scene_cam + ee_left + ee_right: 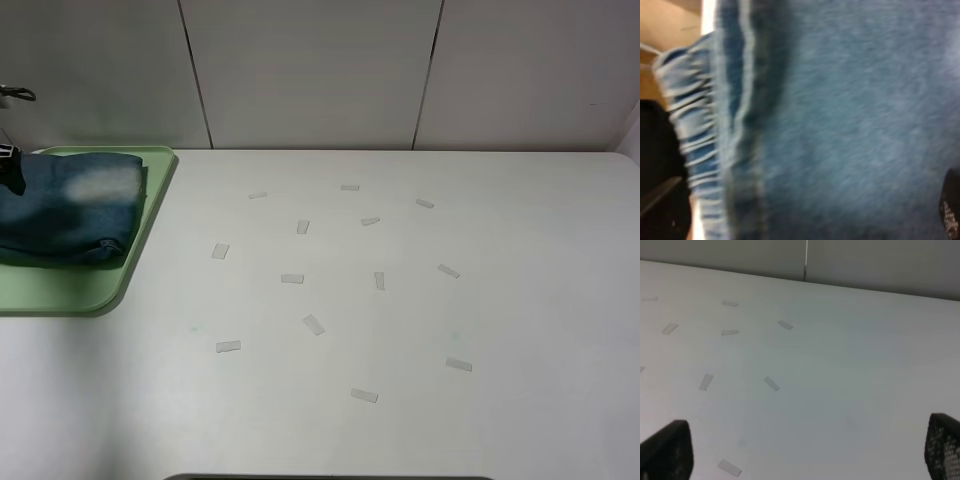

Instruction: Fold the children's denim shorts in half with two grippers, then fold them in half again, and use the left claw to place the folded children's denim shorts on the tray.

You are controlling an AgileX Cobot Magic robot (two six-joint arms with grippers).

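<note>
With shorts (65, 215) folded on tray (60, 290) | both fingers spread; table (400, 300) bare save tape.

No text, label, brand, number or sign can be read. The small tape strips (292, 278) stuck on the worktop (500, 300) are blank, and the denim shorts (70, 210) are unmarked.

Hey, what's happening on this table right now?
The folded dark blue denim shorts lie on the pale green plastic tray at the table's left edge. The left gripper hovers close over the denim with open jaws. The right gripper, also open, holds nothing above the bare white table.
</note>
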